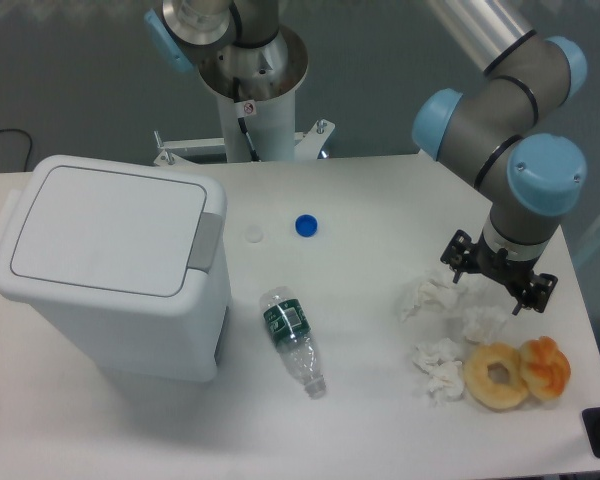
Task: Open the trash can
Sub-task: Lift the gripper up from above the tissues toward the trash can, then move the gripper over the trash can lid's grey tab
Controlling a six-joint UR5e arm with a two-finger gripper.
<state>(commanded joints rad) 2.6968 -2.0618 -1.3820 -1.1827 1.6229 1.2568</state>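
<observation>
The trash can is a big white bin standing on the left of the table, its flat lid down and a grey push tab on its right edge. Far to the right, my gripper hangs over crumpled tissues, its two dark fingers spread apart with nothing between them. A wide stretch of table separates it from the can.
A clear plastic bottle lies beside the can. A blue cap and a white cap sit behind it. Crumpled tissues, a doughnut-like ring and an orange pastry lie at the right. The arm's base column stands at the back.
</observation>
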